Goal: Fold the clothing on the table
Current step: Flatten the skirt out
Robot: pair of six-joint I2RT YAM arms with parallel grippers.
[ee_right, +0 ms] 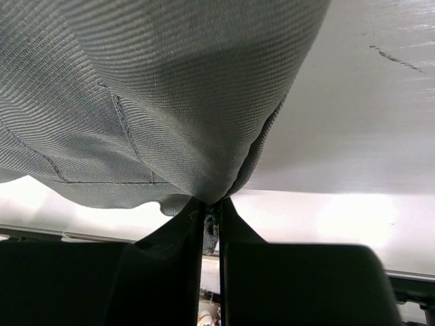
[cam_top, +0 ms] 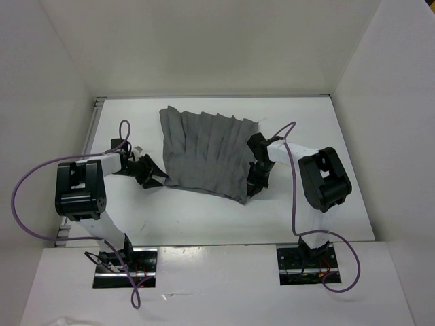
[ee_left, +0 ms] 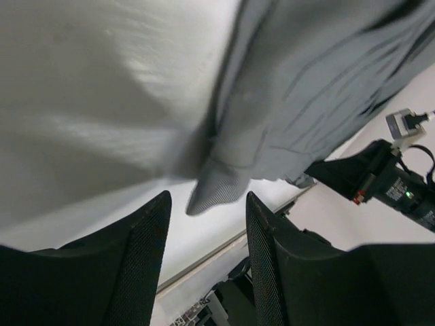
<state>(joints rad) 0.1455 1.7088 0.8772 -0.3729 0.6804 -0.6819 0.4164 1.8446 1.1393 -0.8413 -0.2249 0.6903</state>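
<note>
From above, you see the clothing mid-surface, its long axis running from far edge to near edge, pleats fanning toward the far edge. Left wrist: your left pincer is released, with a garment corner just ahead. Right wrist: your right pincer is clenched on the fabric's edge.

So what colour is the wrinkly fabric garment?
Plain medium grey; the garment shows best from the top view.

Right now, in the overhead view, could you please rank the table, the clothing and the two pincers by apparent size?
1. table
2. clothing
3. left pincer and right pincer: both small and look alike, so left unranked.
</note>
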